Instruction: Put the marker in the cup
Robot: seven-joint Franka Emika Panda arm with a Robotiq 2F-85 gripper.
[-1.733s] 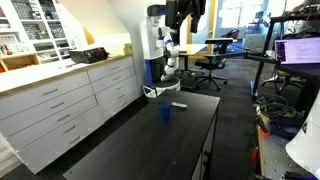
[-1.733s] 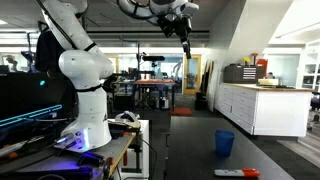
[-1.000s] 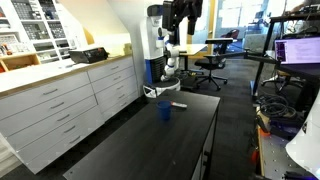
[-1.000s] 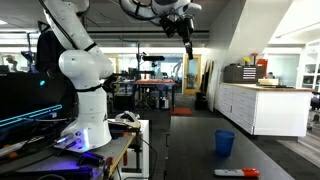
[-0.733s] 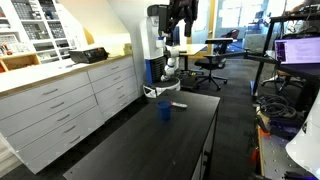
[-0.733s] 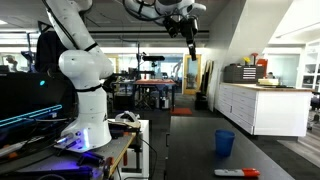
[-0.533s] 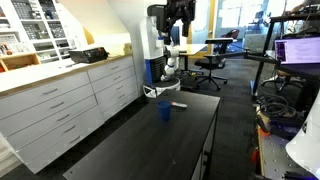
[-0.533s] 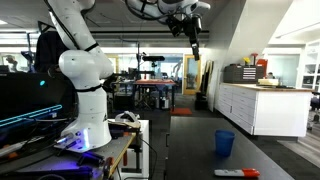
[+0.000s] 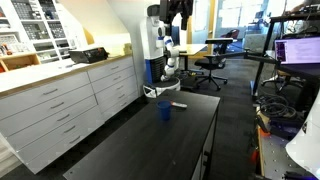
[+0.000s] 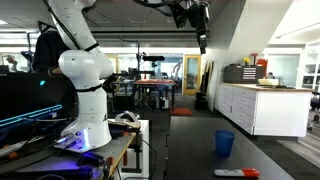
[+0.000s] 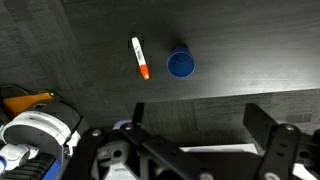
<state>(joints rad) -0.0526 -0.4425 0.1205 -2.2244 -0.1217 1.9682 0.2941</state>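
Hand [image 10: 202, 42], spread wide and empty, has drifted sideways high above the cup [image 11: 180, 65], so the marker [image 11: 140, 57] just beside the cup waits ungrasped on the bench [image 11: 255, 40].

Open air separates the high gripper [image 10: 201, 42] from the black table [image 9: 140, 150], where only the blue cup [image 11: 180, 64] and the marker [image 11: 140, 57] just beside it, not touching, stand in the way, while white drawer cabinets [image 9: 60, 105] line one side.

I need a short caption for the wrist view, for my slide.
From high above, the marker lies beside the blue cup on the black table; the open gripper holds nothing.
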